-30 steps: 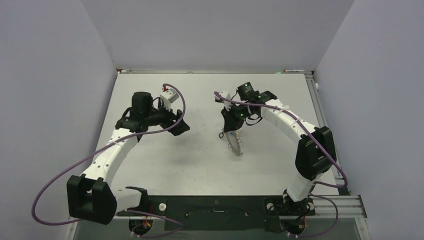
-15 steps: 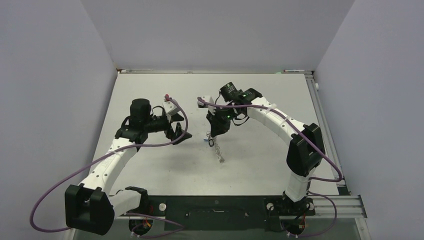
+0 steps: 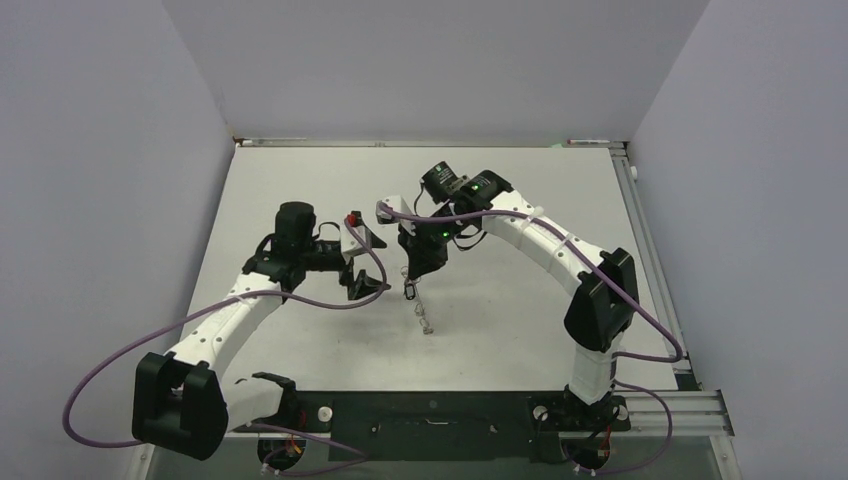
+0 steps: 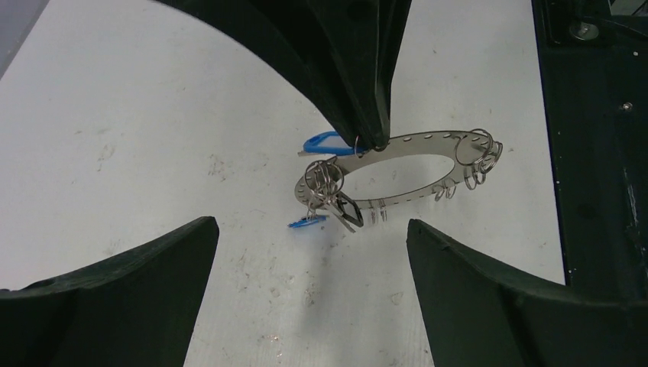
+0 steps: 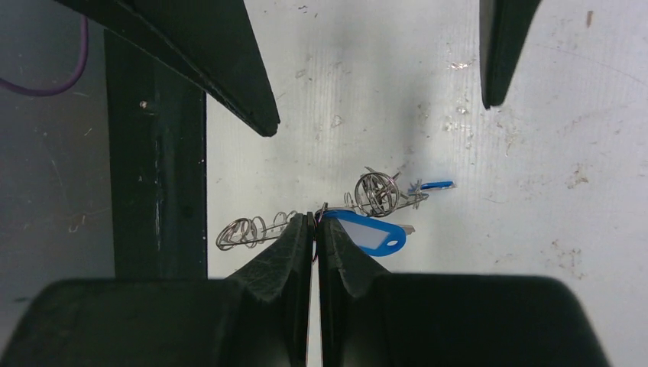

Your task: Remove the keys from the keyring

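Note:
My right gripper point(image 3: 411, 272) is shut on the rim of the keyring point(image 3: 421, 310) and holds it hanging above the table. In the left wrist view the flat grey keyring point(image 4: 413, 191) hangs from the right fingertips point(image 4: 372, 115), with small loops point(image 4: 477, 157) on its rim, a blue-headed key point(image 4: 322, 142) beside the grip and another blue key point(image 4: 307, 222) dangling lower. In the right wrist view my right gripper point(image 5: 315, 223) pinches the edge-on keyring point(image 5: 279, 225) next to the blue key point(image 5: 372, 235). My left gripper point(image 3: 376, 264) is open and empty, just left of the ring, its jaws point(image 4: 313, 306) spread wide.
The white table point(image 3: 520, 330) is scuffed and speckled. A black rail point(image 3: 430, 410) runs along the near edge between the arm bases. Grey walls close in the left, back and right. Purple cables loop off both arms.
My right arm has swung left and nearer, carrying the keyring with it. My left gripper has moved right and turned to face the hanging ring.

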`<state>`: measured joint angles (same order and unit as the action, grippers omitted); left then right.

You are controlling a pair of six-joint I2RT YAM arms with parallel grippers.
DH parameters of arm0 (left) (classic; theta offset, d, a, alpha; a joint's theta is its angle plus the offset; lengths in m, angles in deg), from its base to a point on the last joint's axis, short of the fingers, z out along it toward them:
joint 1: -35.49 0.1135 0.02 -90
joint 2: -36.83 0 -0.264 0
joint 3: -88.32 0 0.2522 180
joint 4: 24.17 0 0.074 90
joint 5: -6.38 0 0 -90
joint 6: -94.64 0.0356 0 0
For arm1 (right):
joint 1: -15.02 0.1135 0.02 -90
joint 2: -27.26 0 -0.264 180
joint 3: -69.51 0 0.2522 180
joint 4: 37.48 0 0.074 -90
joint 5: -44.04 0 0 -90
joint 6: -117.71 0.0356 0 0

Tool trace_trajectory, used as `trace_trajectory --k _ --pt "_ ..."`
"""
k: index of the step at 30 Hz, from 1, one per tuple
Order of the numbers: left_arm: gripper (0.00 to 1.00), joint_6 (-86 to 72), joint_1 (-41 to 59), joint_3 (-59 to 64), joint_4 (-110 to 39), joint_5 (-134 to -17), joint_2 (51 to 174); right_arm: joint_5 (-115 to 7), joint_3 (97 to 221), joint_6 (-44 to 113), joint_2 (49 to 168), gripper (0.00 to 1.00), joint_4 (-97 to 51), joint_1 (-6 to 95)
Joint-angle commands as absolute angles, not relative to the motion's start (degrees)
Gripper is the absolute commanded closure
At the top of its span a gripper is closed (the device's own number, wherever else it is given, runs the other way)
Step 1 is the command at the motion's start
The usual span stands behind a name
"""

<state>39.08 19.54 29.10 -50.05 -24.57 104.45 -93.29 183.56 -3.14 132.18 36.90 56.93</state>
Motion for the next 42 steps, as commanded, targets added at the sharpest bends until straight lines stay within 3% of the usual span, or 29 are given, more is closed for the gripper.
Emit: trace_trajectory --k 1,18,22,36,39,40,42 --pt "0.10 42.83 17.79 29.04 -48.09 -22.04 104.38 -96.97 187.14 -4.82 132.52 0.95 38.22 57.90" --pt "0.13 46.56 12.73 29.47 -49.29 -21.46 105.91 -100.38 194.71 -10.04 136.69 0.95 44.86 60.58" --pt "0.18 46.25 11.10 29.75 -49.99 -20.89 106.00 -100.79 196.60 -11.04 137.39 0.95 46.43 60.91" --pt "0.70 45.63 9.91 31.30 -53.93 -22.83 104.62 -101.33 197.29 -12.29 136.69 0.95 47.01 60.65" --pt "0.93 43.10 9.98 30.67 -54.22 -22.99 104.34 -100.70 196.12 -10.44 136.03 0.95 44.87 59.49" --pt "1.00 41.57 10.00 30.52 -53.82 -23.39 104.21 -100.48 195.39 -9.38 135.68 0.93 43.69 58.88" --pt "1.00 36.88 10.27 30.49 -51.75 -23.78 104.01 -100.11 193.76 -5.63 134.66 0.82 40.12 56.96"
